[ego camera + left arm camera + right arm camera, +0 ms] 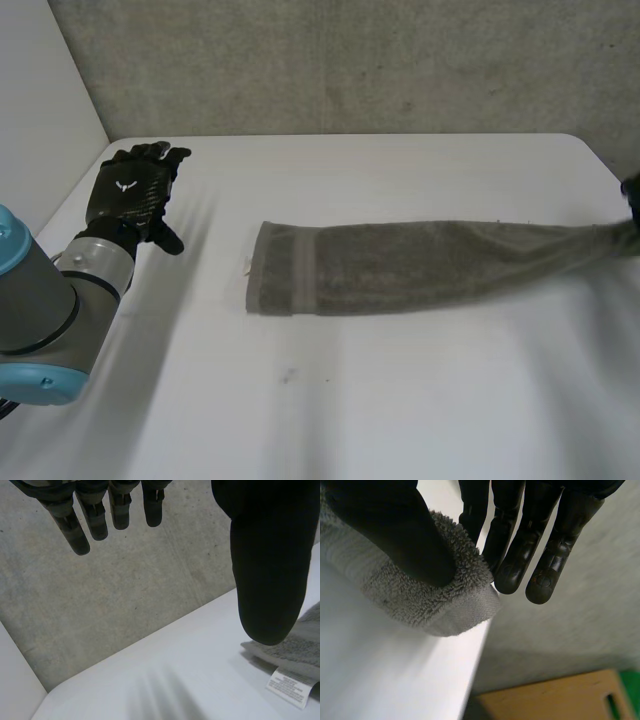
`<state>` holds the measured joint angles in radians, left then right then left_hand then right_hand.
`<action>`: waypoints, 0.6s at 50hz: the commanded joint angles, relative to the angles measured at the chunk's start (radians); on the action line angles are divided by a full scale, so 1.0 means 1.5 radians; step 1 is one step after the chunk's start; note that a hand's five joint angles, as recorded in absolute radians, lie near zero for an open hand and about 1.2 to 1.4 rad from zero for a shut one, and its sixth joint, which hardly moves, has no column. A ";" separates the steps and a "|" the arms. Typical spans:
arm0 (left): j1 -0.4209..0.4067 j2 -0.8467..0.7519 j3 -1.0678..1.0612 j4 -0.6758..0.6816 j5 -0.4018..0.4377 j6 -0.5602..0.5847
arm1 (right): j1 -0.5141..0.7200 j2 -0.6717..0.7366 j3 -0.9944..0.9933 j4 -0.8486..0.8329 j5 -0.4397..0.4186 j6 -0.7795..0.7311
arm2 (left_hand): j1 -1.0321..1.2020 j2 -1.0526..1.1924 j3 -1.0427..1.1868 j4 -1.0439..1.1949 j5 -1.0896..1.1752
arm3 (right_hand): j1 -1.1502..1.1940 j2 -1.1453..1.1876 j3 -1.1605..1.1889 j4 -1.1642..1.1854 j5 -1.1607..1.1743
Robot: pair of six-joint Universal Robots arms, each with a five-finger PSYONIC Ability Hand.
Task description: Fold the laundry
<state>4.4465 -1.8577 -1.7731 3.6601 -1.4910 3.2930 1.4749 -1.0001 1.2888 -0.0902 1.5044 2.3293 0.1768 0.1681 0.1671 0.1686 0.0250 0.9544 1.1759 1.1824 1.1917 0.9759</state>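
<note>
A grey towel (420, 265), folded into a long strip, lies across the white table (330, 400) from the middle out to the right edge. My right hand (633, 190) is at the table's right edge, at the towel's far right end. In the right wrist view its thumb (395, 530) pinches that end of the towel (440, 605) against the fingers. My left hand (130, 195) hovers over the table's far left, apart from the towel, with fingers (100, 515) straight and spread. Beside its thumb lies the towel's left end (305, 645) with a white label (292, 686).
A concrete wall (350, 60) runs behind the table and a white panel (40, 90) stands at the left. Past the table's right edge, lower down, sits a wooden box (560, 695).
</note>
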 commanded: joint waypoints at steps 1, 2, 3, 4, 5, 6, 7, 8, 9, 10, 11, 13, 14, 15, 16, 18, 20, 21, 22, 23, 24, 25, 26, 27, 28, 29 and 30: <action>0.000 0.005 -0.001 0.000 -0.001 0.000 | 0.135 -0.055 -0.018 -0.072 -0.010 -0.001 | -0.002 0.004 0.005 0.004 -0.017 | 0.295 0.147 0.143 0.136 0.164; 0.000 0.005 -0.001 0.000 -0.001 0.000 | 0.136 -0.055 -0.019 -0.072 -0.010 -0.001 | -0.002 0.004 0.005 0.004 -0.017 | 0.295 0.147 0.143 0.136 0.164; 0.001 0.005 0.000 0.000 -0.001 0.000 | 0.172 -0.054 -0.029 -0.084 -0.018 -0.004 | -0.002 0.004 0.005 0.004 -0.017 | 0.295 0.147 0.143 0.136 0.164; 0.001 0.005 0.000 0.000 -0.001 0.000 | 0.209 -0.050 -0.039 -0.098 -0.036 -0.005 | -0.002 0.004 0.005 0.004 -0.017 | 0.295 0.147 0.143 0.136 0.164; 0.002 0.005 -0.001 0.000 -0.002 0.000 | 0.209 -0.050 -0.039 -0.098 -0.037 -0.005 | -0.002 0.004 0.005 0.004 -0.017 | 0.295 0.147 0.143 0.136 0.164; 0.002 0.006 -0.001 0.000 -0.002 0.000 | 0.246 -0.044 -0.047 -0.112 -0.060 -0.005 | -0.002 0.004 0.005 0.004 -0.017 | 0.295 0.147 0.143 0.136 0.164; 0.002 0.006 -0.001 0.000 -0.002 0.000 | 0.246 -0.044 -0.047 -0.112 -0.060 -0.005 | -0.002 0.004 0.005 0.004 -0.017 | 0.295 0.147 0.143 0.136 0.164; 0.003 0.006 0.000 0.001 -0.002 0.000 | 0.281 -0.031 -0.052 -0.130 -0.091 -0.006 | -0.002 0.004 0.005 0.004 -0.017 | 0.295 0.147 0.143 0.136 0.164; 0.003 0.005 0.000 0.001 -0.002 0.000 | 0.315 -0.011 -0.059 -0.147 -0.126 -0.007 | -0.002 0.004 0.005 0.004 -0.017 | 0.295 0.147 0.143 0.136 0.164; 0.003 0.005 0.000 0.001 -0.002 0.000 | 0.316 -0.011 -0.059 -0.147 -0.127 -0.007 | -0.002 0.004 0.005 0.004 -0.017 | 0.295 0.147 0.143 0.136 0.164; 0.004 0.005 0.000 0.001 -0.002 0.000 | 0.345 0.011 -0.068 -0.165 -0.155 -0.007 | -0.002 0.004 0.005 0.004 -0.017 | 0.295 0.147 0.143 0.136 0.164; 0.003 0.006 -0.001 0.000 -0.002 0.000 | 0.378 0.037 -0.075 -0.182 -0.185 -0.007 | -0.002 0.004 0.005 0.004 -0.017 | 0.295 0.147 0.143 0.136 0.164; 0.004 0.006 -0.001 0.000 -0.002 0.000 | 0.407 0.061 -0.080 -0.196 -0.209 -0.008 | -0.002 0.004 0.005 0.004 -0.017 | 0.295 0.147 0.143 0.136 0.164; 0.004 0.006 -0.001 0.000 -0.002 0.000 | 0.408 0.061 -0.080 -0.197 -0.209 -0.008 | -0.002 0.004 0.005 0.004 -0.017 | 0.295 0.147 0.143 0.136 0.164; 0.003 0.006 -0.001 0.000 -0.002 0.000 | 0.433 0.085 -0.084 -0.209 -0.232 -0.008 | -0.002 0.004 0.005 0.004 -0.017 | 0.295 0.147 0.143 0.136 0.164; 0.003 0.006 -0.001 0.000 -0.002 0.000 | 0.456 0.111 -0.087 -0.219 -0.251 -0.009 | -0.002 0.004 0.005 0.004 -0.017 | 0.295 0.147 0.143 0.136 0.164; 0.003 0.006 -0.003 0.000 -0.002 0.000 | 0.492 0.161 -0.091 -0.231 -0.290 -0.013 | -0.002 0.004 0.005 0.004 -0.017 | 0.295 0.147 0.143 0.136 0.164; 0.003 0.006 -0.005 0.001 -0.002 0.000 | 0.492 0.162 -0.091 -0.231 -0.290 -0.013 | -0.002 0.004 0.005 0.004 -0.017 | 0.295 0.147 0.143 0.136 0.164; 0.002 0.006 -0.005 0.001 -0.002 0.000 | 0.506 0.185 -0.092 -0.231 -0.305 -0.017 | -0.002 0.004 0.005 0.004 -0.017 | 0.295 0.147 0.143 0.136 0.164; 0.002 0.006 -0.005 0.001 -0.002 0.000 | 0.515 0.205 -0.092 -0.225 -0.317 -0.022 | -0.002 0.004 0.005 0.004 -0.017 | 0.295 0.147 0.143 0.136 0.164; 0.001 0.006 -0.005 0.001 -0.002 0.000 | 0.515 0.206 -0.092 -0.225 -0.317 -0.022 | -0.002 0.004 0.005 0.004 -0.017 | 0.295 0.147 0.143 0.136 0.164; 0.000 0.006 -0.005 0.001 -0.002 0.000 | 0.521 0.222 -0.091 -0.225 -0.318 -0.030 | -0.002 0.004 0.005 0.004 -0.017 | 0.295 0.147 0.143 0.136 0.164; 0.000 0.006 -0.005 0.001 -0.002 0.000 | 0.521 0.222 -0.091 -0.225 -0.318 -0.030 | -0.002 0.004 0.005 0.004 -0.017 | 0.295 0.147 0.143 0.136 0.164; -0.001 0.006 -0.007 0.002 -0.002 0.000 | 0.523 0.231 -0.092 -0.223 -0.315 -0.040 | -0.002 0.004 0.005 0.004 -0.017 | 0.295 0.147 0.143 0.136 0.164; -0.003 0.006 -0.008 0.002 -0.002 0.000 | 0.525 0.230 -0.094 -0.221 -0.309 -0.047 | -0.002 0.004 0.005 0.004 -0.017 | 0.241 0.093 0.089 0.083 0.110; -0.003 0.006 -0.008 0.002 -0.002 0.000 | 0.525 0.230 -0.094 -0.221 -0.309 -0.048 | -0.002 0.004 0.005 0.004 -0.017 | 0.240 0.093 0.088 0.082 0.110; -0.004 0.005 -0.008 0.002 -0.001 0.001 | 0.526 0.221 -0.095 -0.221 -0.298 -0.048 | -0.002 0.004 0.005 0.004 -0.017 | -0.068 -0.215 -0.220 -0.226 -0.198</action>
<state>4.4488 -1.8484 -1.7806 3.6615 -1.4941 3.2935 2.2508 -0.6888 1.1499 -0.4331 1.0344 2.2900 0.1771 0.1681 0.1671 0.1686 0.0250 0.9545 1.1759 1.1929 1.1919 0.9841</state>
